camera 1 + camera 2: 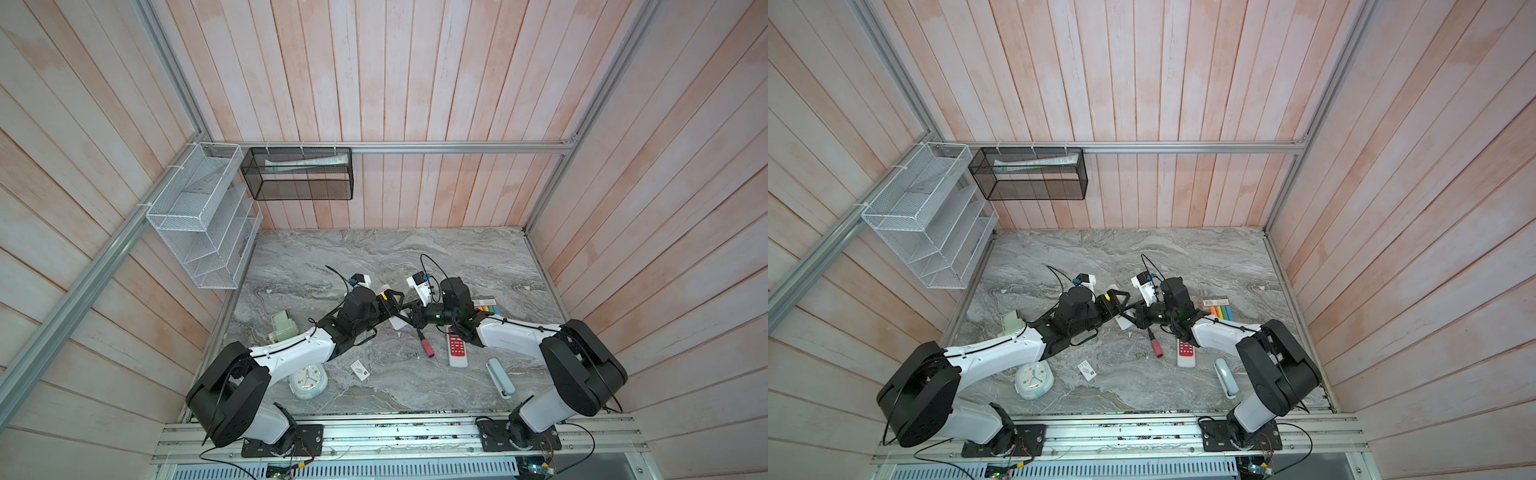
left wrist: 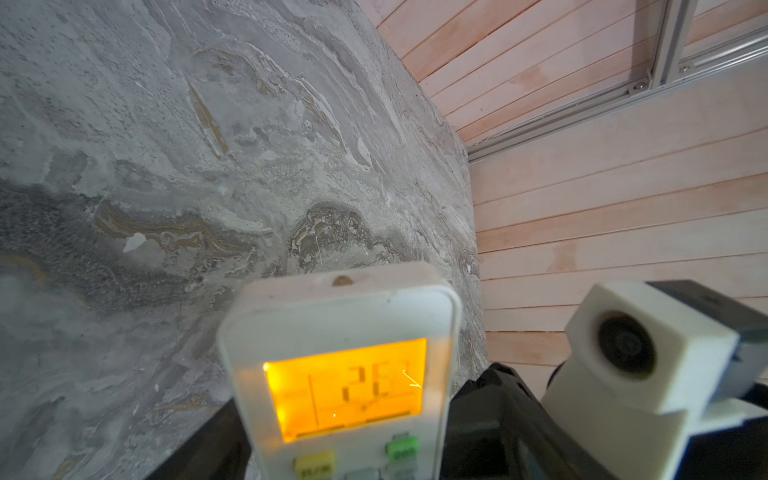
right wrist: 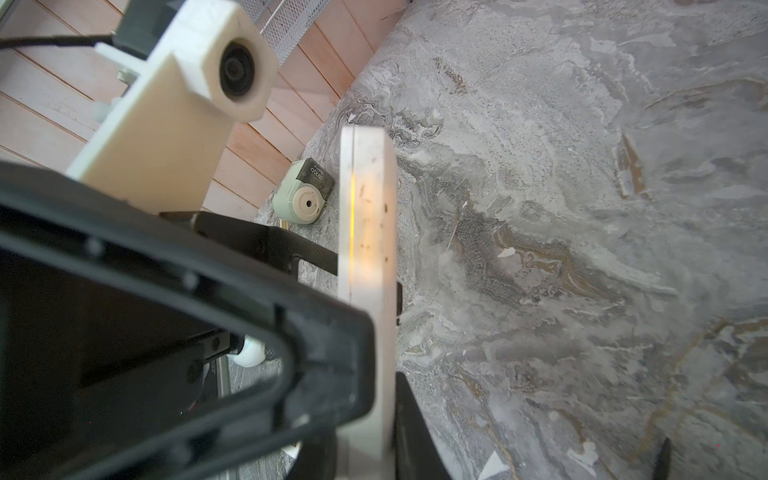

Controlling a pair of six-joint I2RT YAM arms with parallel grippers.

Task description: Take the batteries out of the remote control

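Observation:
The white remote control (image 2: pixel 340 316), its orange display lit, hangs above the marble table between both grippers, seen in both top views (image 1: pixel 400 325) (image 1: pixel 1123 322). My right gripper (image 3: pixel 365 436) is shut on its two flat faces; its wrist view shows the remote (image 3: pixel 368 199) edge-on. My left gripper (image 2: pixel 353 399) stands open, one finger along each side edge of the remote. Whether those fingers still touch it is unclear. In both top views the left gripper (image 1: pixel 395 305) (image 1: pixel 1121 302) and the right gripper (image 1: pixel 409 311) (image 1: pixel 1136 313) meet mid-table. The batteries are out of view.
On the table lie a red-handled screwdriver (image 1: pixel 424 347), a second remote with red buttons (image 1: pixel 457 351), a pale blue case (image 1: pixel 500 378), coloured sticks (image 1: pixel 490 308), a small card (image 1: pixel 360 370), a round clock (image 1: pixel 307 380) and a green sharpener (image 3: pixel 305 195). Wire racks (image 1: pixel 199 216) hang on the left wall.

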